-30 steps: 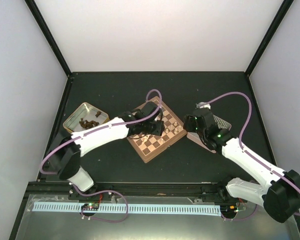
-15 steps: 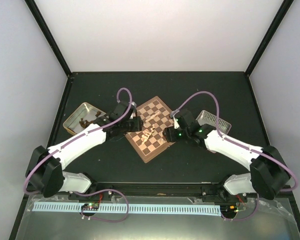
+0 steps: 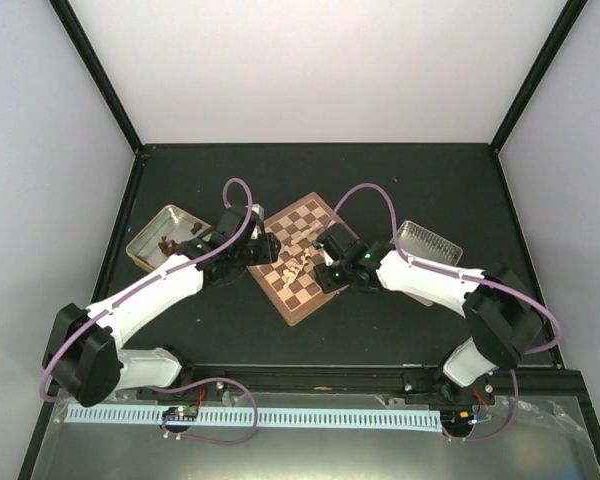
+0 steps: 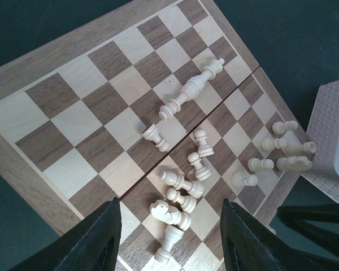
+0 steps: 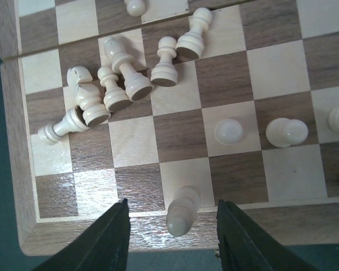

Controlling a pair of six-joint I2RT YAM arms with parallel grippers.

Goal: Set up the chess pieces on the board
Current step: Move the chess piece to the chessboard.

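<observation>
Right gripper [image 5: 172, 206] spread around a leaning cream piece [image 5: 182, 213] at the board [image 5: 150, 240] edge; left gripper [image 4: 170, 204] spread, empty, over toppled chess pieces [image 4: 178, 197]; off-centre squeeze could flick it off

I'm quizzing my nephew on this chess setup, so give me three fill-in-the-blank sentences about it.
1. Most cream pieces on the board lie on their ____.
2. In the top view, the dark pieces sit in the tin on the board's ____.
3. The left tool and the right tool are not shut; both are ____.
Missing words: sides, left, open.
</observation>
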